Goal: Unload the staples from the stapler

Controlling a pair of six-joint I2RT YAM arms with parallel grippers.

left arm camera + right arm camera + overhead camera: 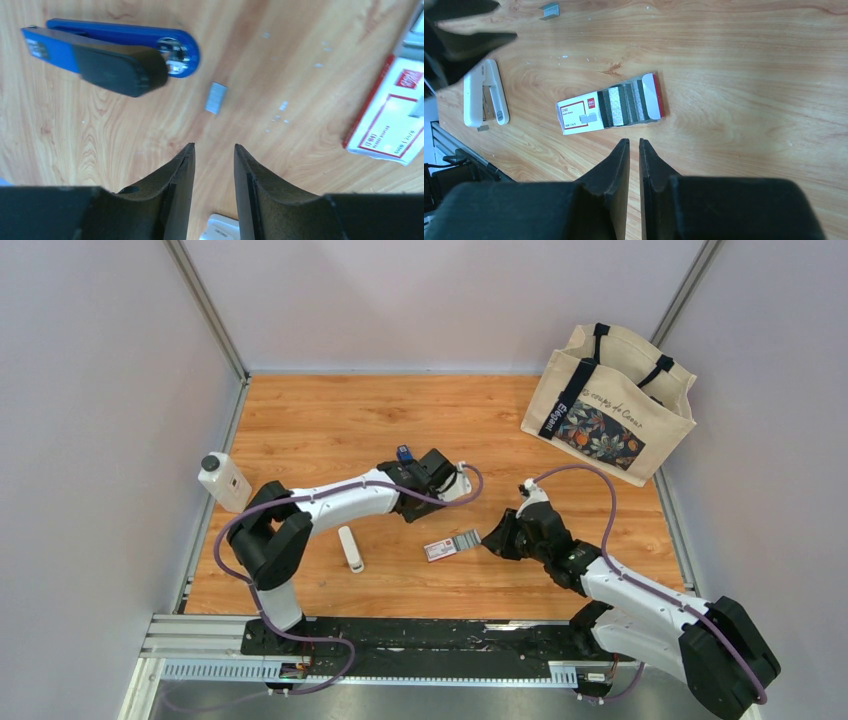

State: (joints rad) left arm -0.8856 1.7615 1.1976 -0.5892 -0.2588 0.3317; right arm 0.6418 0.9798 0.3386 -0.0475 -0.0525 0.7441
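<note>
From the left wrist, a staple box (392, 115) runs off the right edge, its small print unreadable. A white stapler (219, 229) is cut by the bottom edge, between the fingers of the left gripper (215, 150). Pale specks (283, 106) nearby are too small to identify. From above, the blue stapler (404, 452) shows only a sliver behind the left gripper, and the staples (216, 97) cannot be made out. From the right wrist, the left gripper is a dark blur clipped at the upper-left corner.

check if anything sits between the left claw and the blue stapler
Nothing visible does. Only bare table lies between the left claw and the stapler; the loose staples lie straight ahead of the claw, beside that path.
</note>
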